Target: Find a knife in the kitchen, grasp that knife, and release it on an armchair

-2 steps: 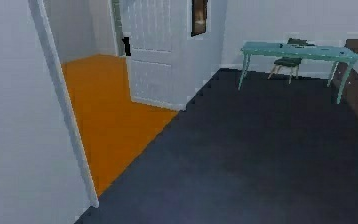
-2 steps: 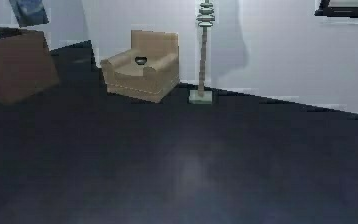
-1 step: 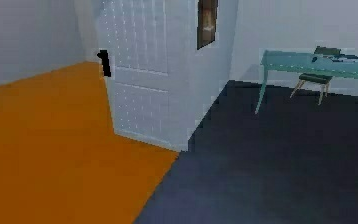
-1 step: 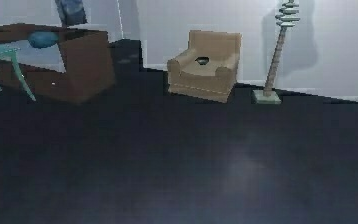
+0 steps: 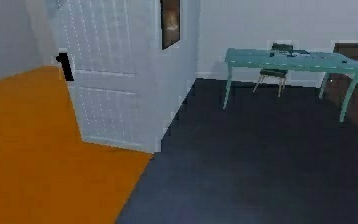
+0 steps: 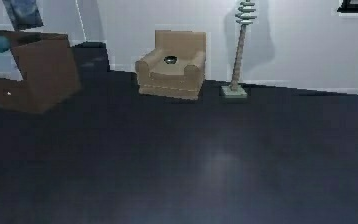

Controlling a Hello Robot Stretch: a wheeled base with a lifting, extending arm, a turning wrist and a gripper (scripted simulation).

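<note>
A tan armchair point(image 6: 173, 63) stands against the far wall in the arm side view, left of the middle. A small dark thing point(image 6: 171, 60) lies on its seat; its shape is too small to name.
A white panelled door point(image 5: 107, 70) with a dark handle stands at the forward view's left, orange floor point(image 5: 47, 150) before it. A teal table point(image 5: 297, 65) with a chair point(image 5: 277, 70) behind it stands at the right. A brown cabinet point(image 6: 42, 70) and a tall pale floor lamp point(image 6: 242, 50) flank the armchair.
</note>
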